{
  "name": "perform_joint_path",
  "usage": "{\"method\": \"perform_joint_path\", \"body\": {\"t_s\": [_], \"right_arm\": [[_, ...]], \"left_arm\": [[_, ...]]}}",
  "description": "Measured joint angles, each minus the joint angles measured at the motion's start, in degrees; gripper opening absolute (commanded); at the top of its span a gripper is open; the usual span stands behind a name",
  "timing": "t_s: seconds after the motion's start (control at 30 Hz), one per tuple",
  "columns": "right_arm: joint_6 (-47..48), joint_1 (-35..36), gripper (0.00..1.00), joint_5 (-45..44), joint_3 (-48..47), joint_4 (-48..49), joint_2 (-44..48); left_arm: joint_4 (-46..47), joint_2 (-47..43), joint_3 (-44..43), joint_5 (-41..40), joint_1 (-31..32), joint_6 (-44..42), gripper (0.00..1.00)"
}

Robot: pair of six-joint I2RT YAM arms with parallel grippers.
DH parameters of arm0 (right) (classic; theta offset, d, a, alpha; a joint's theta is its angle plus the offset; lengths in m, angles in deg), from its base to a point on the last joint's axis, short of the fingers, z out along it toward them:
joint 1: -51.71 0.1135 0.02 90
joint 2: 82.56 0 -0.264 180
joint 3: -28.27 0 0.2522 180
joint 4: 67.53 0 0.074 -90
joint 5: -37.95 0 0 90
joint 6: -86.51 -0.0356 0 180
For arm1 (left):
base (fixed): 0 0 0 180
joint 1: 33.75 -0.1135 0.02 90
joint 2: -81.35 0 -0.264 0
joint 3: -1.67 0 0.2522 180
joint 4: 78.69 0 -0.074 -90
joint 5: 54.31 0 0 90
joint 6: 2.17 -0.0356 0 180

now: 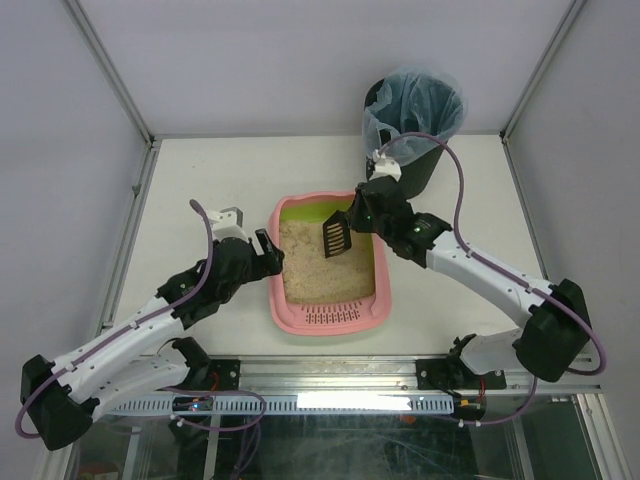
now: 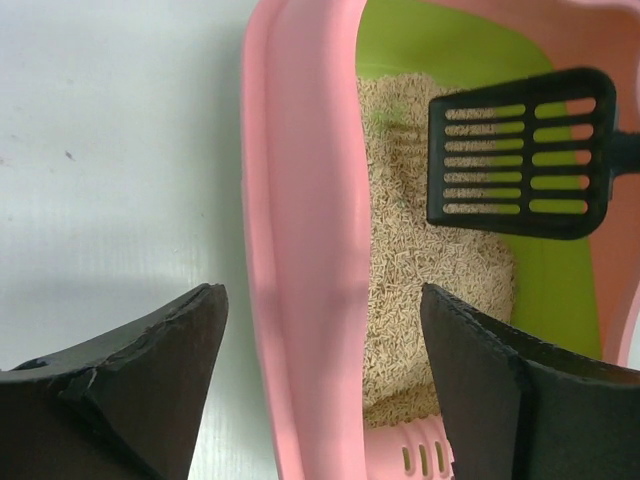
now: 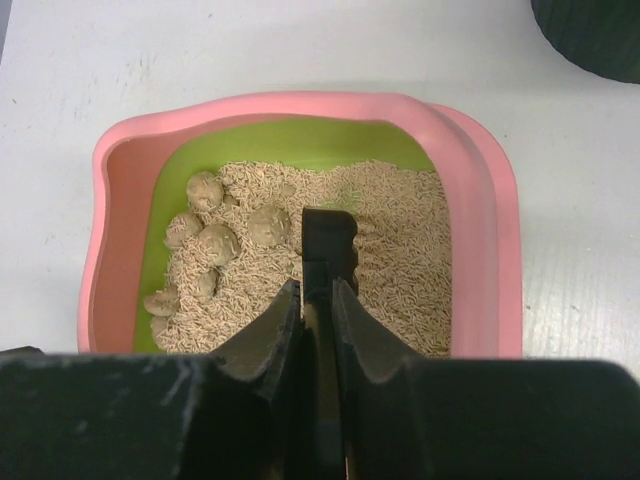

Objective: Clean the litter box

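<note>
The pink litter box [image 1: 330, 318] sits mid-table, its lime-green inner end [image 1: 310, 210] at the far side, filled with beige litter [image 1: 325, 265]. My right gripper [image 1: 362, 212] is shut on the handle of the black slotted scoop [image 1: 336, 238], which hangs above the litter at the far end. In the right wrist view the scoop [image 3: 328, 240] sits edge-on over the litter beside several clumps [image 3: 215, 240]. My left gripper [image 1: 270, 252] is open, its fingers [image 2: 160, 370] straddling the box's left wall [image 2: 300, 260].
A black round bin [image 1: 412, 125] with a bluish bag stands at the back right, close behind the right wrist. White table [image 1: 200, 190] surrounds the box. Frame posts rise at the table's back corners.
</note>
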Motion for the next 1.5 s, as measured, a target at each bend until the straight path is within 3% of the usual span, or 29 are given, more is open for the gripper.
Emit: {"method": "perform_joint_path", "body": {"t_s": [0.33,0.73,1.07,1.3,1.5], "right_arm": [[-0.2,0.0,0.00,-0.5,-7.1,-2.7,-11.3],[-5.5,-1.9,0.00,4.4,-6.4,1.4,-15.8],[-9.7,-3.1,0.00,16.5,-1.0,17.6,-19.7],[-11.9,-3.5,0.00,17.1,4.0,21.4,-17.2],[-15.2,-3.1,0.00,14.8,11.3,21.0,-8.8]], "left_arm": [[7.3,10.4,0.3,12.3,-6.1,-6.3,0.54],[8.4,17.1,-1.8,14.9,-6.5,-11.8,0.29],[7.5,18.2,-2.9,15.1,-6.5,-12.8,0.26],[7.2,18.3,-3.1,15.1,-6.5,-13.2,0.30],[7.8,18.3,-3.1,15.2,-6.5,-13.2,0.38]]}}
